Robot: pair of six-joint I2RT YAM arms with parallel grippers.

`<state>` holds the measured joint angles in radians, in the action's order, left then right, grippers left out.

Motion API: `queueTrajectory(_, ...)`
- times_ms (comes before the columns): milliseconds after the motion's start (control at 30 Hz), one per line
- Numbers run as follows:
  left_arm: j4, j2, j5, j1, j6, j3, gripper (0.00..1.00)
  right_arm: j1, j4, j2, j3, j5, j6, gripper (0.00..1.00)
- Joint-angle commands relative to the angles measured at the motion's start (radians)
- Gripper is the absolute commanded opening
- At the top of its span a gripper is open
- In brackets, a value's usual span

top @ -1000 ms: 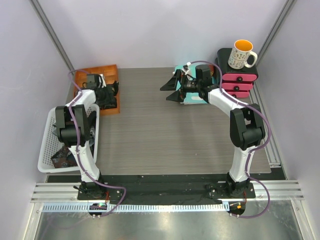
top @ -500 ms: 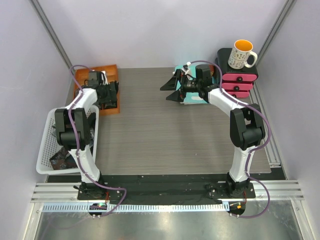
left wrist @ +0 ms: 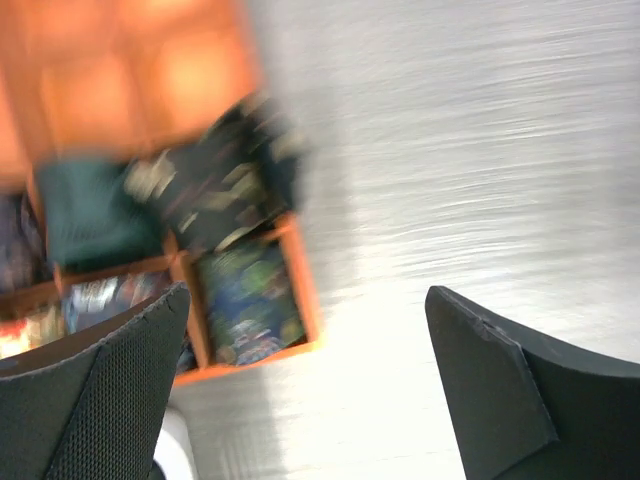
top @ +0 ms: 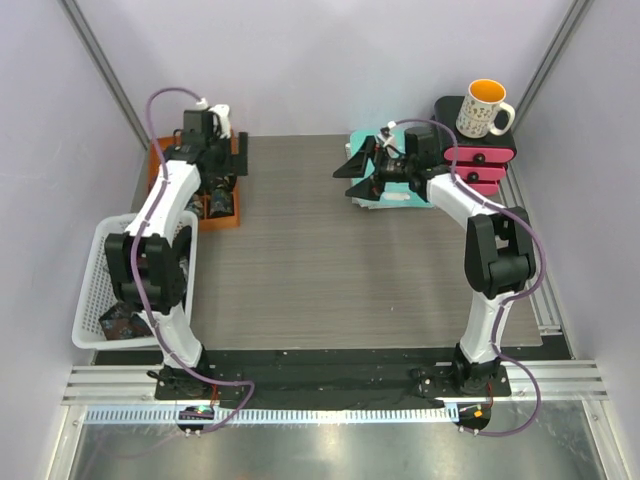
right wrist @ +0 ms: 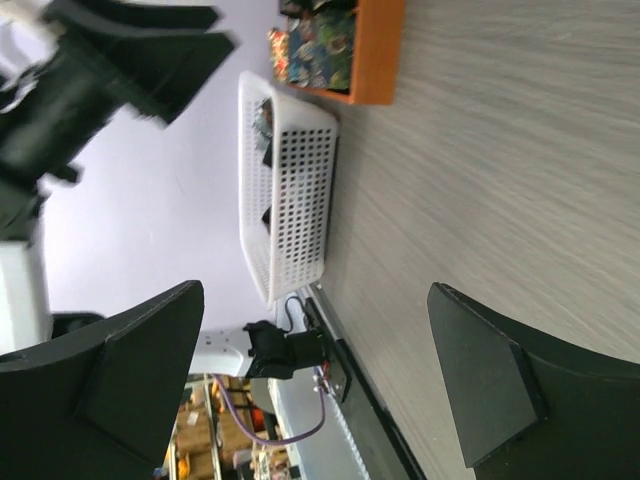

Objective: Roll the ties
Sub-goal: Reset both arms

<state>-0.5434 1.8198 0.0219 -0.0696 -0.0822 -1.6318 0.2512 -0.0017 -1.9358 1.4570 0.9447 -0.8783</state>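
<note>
Several rolled ties sit in the compartments of an orange tray point(top: 222, 221). In the left wrist view the tray point(left wrist: 305, 300) holds a dark patterned roll point(left wrist: 222, 195), a blue-green roll point(left wrist: 246, 305) and a dark green roll point(left wrist: 95, 212). More dark tie fabric point(top: 124, 320) lies in the white basket point(top: 95, 262). My left gripper point(top: 228, 160) hangs open and empty above the tray's far right side point(left wrist: 310, 400). My right gripper point(top: 358, 178) is open and empty point(right wrist: 310, 380), held above the left edge of the teal folder point(top: 388, 197).
A pink drawer unit point(top: 478, 160) with a mug point(top: 483, 108) on top stands at the back right. The right wrist view shows the basket point(right wrist: 285, 190), the tray point(right wrist: 368, 50) and bare table point(right wrist: 500, 170).
My left gripper has lifted out of the orange tray and moved up and toward the back, open with nothing in it. My right gripper has shifted slightly right and back.
</note>
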Motion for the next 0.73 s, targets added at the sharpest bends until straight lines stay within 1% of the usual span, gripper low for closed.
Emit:
queueTrajectory(0, -0.165, -0.024, 0.009, -0.14, 0.172, -0.172, 1.0, -0.087, -0.131, 0.095, 0.054, -0.029, 0.187, 1.0)
queueTrajectory(33, -0.193, -0.022, 0.077, -0.156, 0.192, -0.19, 1.0, -0.102, -0.2, 0.104, 0.054, -0.067, 0.229, 1.0)
queueTrajectory(67, -0.245, -0.019, 0.104, -0.182, 0.196, -0.215, 1.0, -0.116, -0.234, 0.112, 0.051, -0.082, 0.267, 1.0)
queueTrajectory(100, -0.269, -0.013, 0.174, -0.191, 0.187, -0.224, 1.0, -0.141, -0.268, 0.124, 0.046, -0.124, 0.368, 1.0)
queueTrajectory(133, -0.32, -0.008, 0.202, -0.203, 0.176, -0.232, 1.0, -0.151, -0.341, 0.13, 0.043, -0.148, 0.419, 1.0)
queueTrajectory(167, -0.337, -0.005, 0.223, -0.205, 0.139, -0.224, 1.0, -0.159, -0.375, 0.139, 0.039, -0.188, 0.479, 1.0)
queueTrajectory(200, -0.351, -0.005, 0.237, -0.205, 0.125, -0.211, 1.0, -0.174, -0.401, 0.159, 0.017, -0.217, 0.527, 1.0)
queueTrajectory(233, -0.368, -0.008, 0.237, -0.206, 0.107, -0.17, 1.0, -0.181, -0.446, 0.17, 0.002, -0.272, 0.621, 1.0)
queueTrajectory(300, -0.375, -0.039, 0.221, -0.205, 0.087, -0.114, 1.0, -0.185, -0.489, 0.216, -0.053, -0.342, 0.708, 1.0)
queueTrajectory(333, -0.354, -0.059, 0.19, -0.205, 0.07, -0.039, 0.99, -0.184, -0.515, 0.234, -0.078, -0.374, 0.781, 1.0)
queueTrajectory(400, -0.313, -0.112, 0.168, -0.206, 0.055, 0.048, 1.0, -0.187, -0.527, 0.268, -0.16, -0.429, 0.824, 1.0)
queueTrajectory(433, -0.272, -0.164, 0.165, -0.205, 0.055, 0.128, 1.0, -0.187, -0.531, 0.303, -0.187, -0.438, 0.846, 1.0)
queueTrajectory(533, -0.244, -0.233, 0.145, -0.206, 0.056, 0.214, 1.0, -0.187, -0.529, 0.368, -0.268, -0.458, 0.858, 1.0)
queueTrajectory(633, -0.248, -0.26, 0.105, -0.205, 0.062, 0.237, 1.0, -0.187, -0.521, 0.402, -0.305, -0.478, 0.872, 1.0)
queueTrajectory(700, -0.234, -0.299, 0.089, -0.203, 0.064, 0.245, 1.0, -0.188, -0.521, 0.417, -0.291, -0.488, 0.874, 1.0)
